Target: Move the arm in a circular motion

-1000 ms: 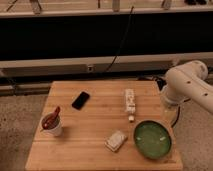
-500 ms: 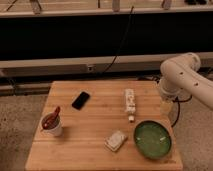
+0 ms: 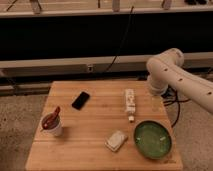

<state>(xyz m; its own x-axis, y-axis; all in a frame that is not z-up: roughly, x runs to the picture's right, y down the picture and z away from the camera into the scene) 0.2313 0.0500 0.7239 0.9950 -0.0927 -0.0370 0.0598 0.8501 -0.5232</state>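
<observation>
Warm, dim light glosses the arm (image 3: pixel 167 70) from above (end effector in frame).

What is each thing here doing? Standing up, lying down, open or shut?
arm: bent, its joint at the table's far right corner.
gripper: hanging above the table's far right corner; whether it is open or shut cannot be told.
white cup: upright, a red thing sticking out of it.
phone: lying flat, screen dark.
white bar: lying flat.
white block: lying flat beside the bowl.
green bowl: upright, open side up.
</observation>
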